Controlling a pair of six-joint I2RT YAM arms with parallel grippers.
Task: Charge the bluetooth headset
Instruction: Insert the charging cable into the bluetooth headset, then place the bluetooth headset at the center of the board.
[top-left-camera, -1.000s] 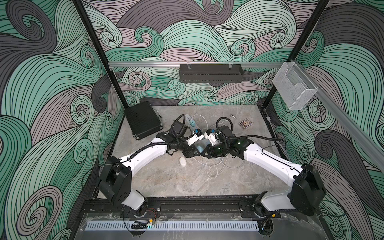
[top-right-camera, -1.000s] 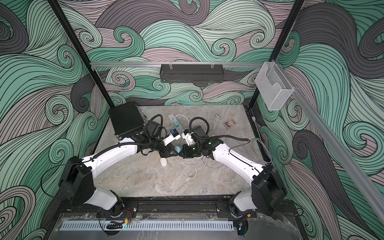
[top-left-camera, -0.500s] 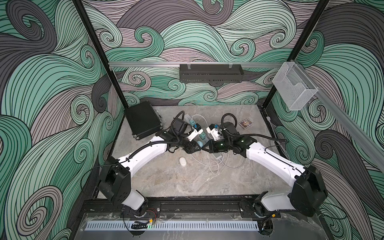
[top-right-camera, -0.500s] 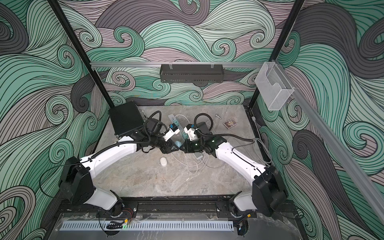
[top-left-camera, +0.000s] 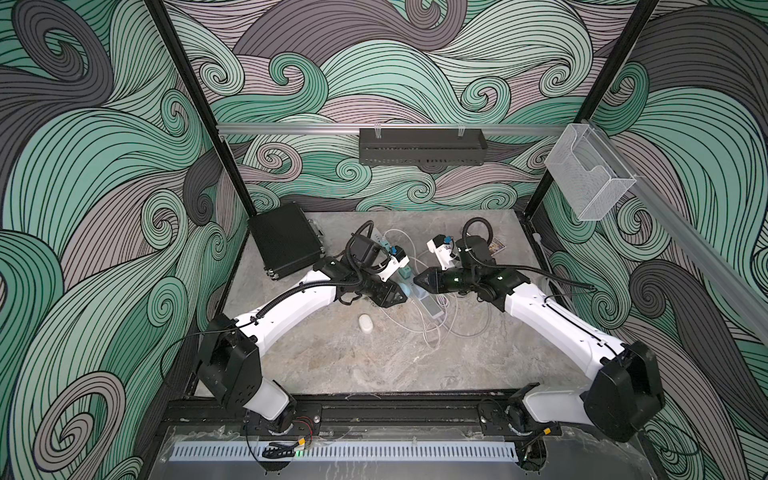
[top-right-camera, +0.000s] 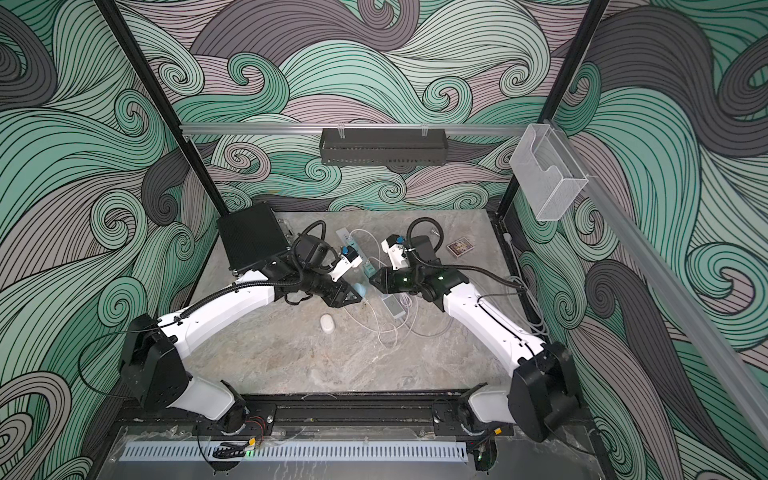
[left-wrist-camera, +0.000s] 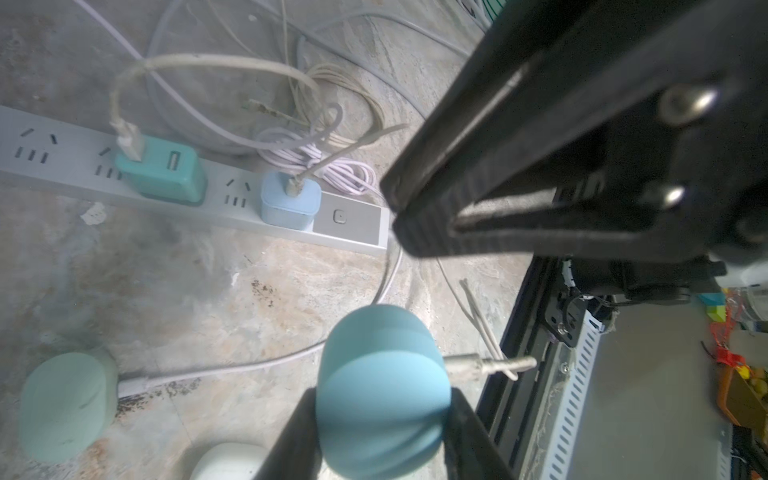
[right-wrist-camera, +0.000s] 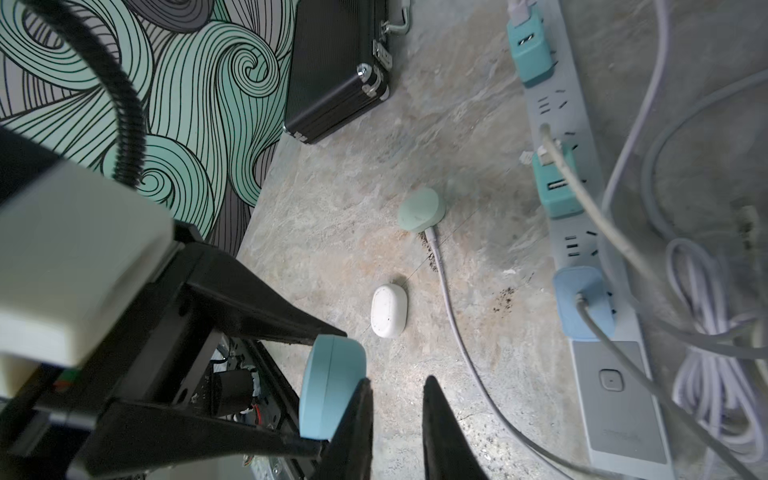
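Pale blue headset case (left-wrist-camera: 382, 399), white case (right-wrist-camera: 389, 311), grey power strip (left-wrist-camera: 75, 164), teal adapter (left-wrist-camera: 162, 174), green-swirl walls (top-left-camera: 104, 208)

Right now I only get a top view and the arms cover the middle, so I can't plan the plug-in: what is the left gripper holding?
Observer: The left gripper is shut on a blue earbud case.
Operator: Is the right gripper carrying a cable?
Observer: No, it is open and empty.
Operator: Anything hidden near them?
Observer: A green earbud case with a white cable plugged into it.
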